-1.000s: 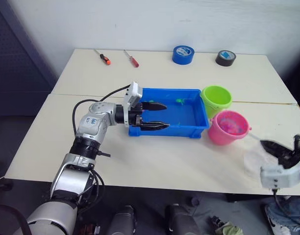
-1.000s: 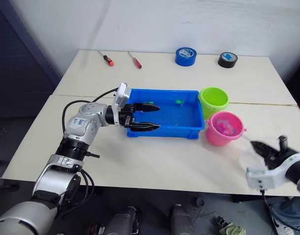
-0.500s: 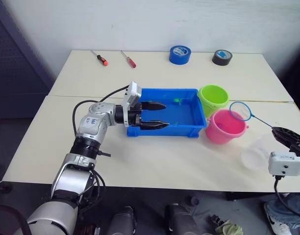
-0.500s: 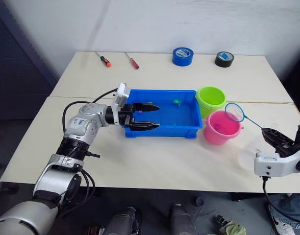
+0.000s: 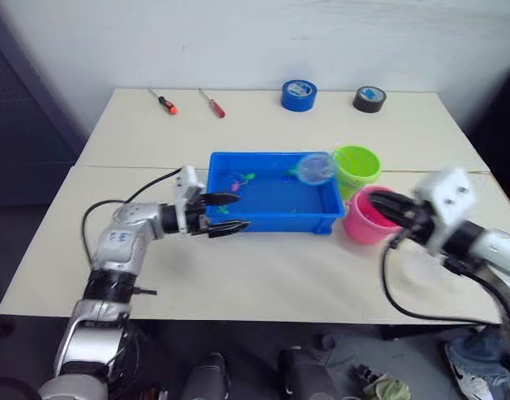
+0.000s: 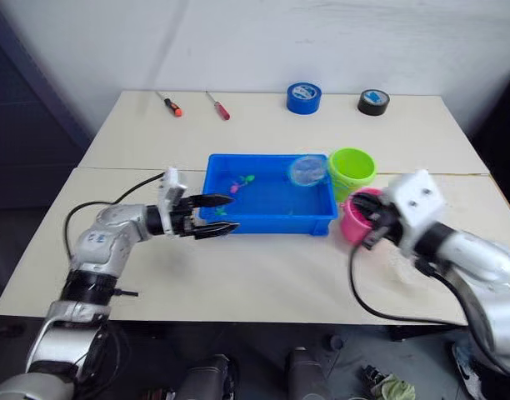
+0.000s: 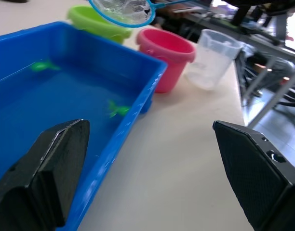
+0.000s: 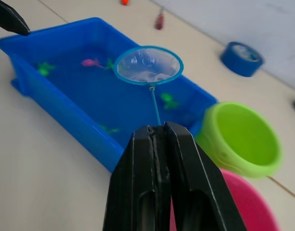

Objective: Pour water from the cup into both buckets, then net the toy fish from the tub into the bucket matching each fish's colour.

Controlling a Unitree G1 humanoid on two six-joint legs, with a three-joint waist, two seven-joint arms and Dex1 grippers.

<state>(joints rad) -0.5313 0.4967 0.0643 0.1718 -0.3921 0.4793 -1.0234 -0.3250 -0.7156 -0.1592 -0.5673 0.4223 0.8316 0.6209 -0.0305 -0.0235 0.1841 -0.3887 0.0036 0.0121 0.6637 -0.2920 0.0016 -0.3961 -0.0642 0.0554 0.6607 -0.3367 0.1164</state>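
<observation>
Net [image 8: 148,65] swung over tub [image 5: 272,218] (handle hidden by right gripper [image 8: 157,132]).

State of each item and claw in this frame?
Tub: holds fish.
Net: held above tub, looks empty.
Green bucket: upright.
Pink bucket: upright.
Cup: upright.
Left claw: open at tub's end.
Right claw: shut on net.

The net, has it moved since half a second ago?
Yes. The net went from above the pink bucket to above the tub, toward the robot's left.
</observation>
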